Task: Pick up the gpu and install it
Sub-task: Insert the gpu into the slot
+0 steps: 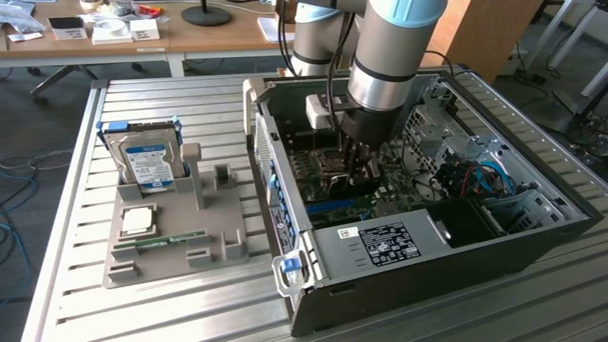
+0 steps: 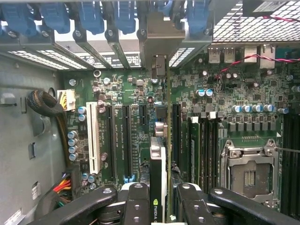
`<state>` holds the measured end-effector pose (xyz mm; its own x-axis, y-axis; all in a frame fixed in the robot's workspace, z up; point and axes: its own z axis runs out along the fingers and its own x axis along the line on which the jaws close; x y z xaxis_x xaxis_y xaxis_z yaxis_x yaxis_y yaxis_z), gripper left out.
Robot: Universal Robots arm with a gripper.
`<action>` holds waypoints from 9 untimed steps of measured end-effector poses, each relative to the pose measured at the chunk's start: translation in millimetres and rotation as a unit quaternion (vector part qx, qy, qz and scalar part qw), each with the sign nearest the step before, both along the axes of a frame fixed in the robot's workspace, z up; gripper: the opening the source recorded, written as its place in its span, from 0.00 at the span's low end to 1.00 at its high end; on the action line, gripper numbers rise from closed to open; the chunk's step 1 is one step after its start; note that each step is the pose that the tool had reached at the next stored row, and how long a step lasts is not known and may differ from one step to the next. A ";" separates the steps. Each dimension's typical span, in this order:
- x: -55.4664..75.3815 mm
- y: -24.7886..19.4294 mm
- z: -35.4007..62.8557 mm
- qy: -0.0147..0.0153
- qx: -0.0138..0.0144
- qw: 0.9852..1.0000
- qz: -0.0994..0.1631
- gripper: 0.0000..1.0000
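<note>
Item: thin black-faced expansion card with a pale metal bracket, the gpu [image 2: 158, 173]. In the wrist view it is seen edge-on, clamped between the black ribbed jaws of the gripper [image 2: 158, 204], which are closed partway onto the card's upper edge, one finger on each face. The card is held upright, over the green motherboard [image 2: 225, 117] and in line with the long black expansion slots [image 2: 127, 140] beside the white slot [image 2: 93, 138]; whether its contact edge is already touching a slot cannot be told. Its bracket end is pointed toward the rear slot covers with blue clips [image 2: 89, 18].

Handling, as judged: the card is taken to be light and stiff, but fragile at its components and contact edge; a hold along the bare upper edge, near the middle, is judged the soundest, so that it is kept from tilting.

In the exterior view the grey arm [image 1: 385, 64] is lowered into the open black computer case [image 1: 428, 235], which is laid on its side on the slatted metal worktop [image 1: 142, 306]. Further to the exterior view's left, a grey holder tray [image 1: 176, 242] is seen, in which a silver blue-labelled hard drive [image 1: 147, 164] is stood upright and a slim green memory stick [image 1: 161, 241] is stood on its long edge.
</note>
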<state>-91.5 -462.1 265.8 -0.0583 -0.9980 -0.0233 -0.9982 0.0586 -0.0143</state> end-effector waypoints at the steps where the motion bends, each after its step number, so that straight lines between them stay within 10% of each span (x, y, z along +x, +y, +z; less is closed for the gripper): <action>1: -0.5 0.0 -0.1 0.000 0.000 1.000 0.000 0.27; 9: -1.9 0.0 -4.8 0.000 0.000 1.000 0.000 0.27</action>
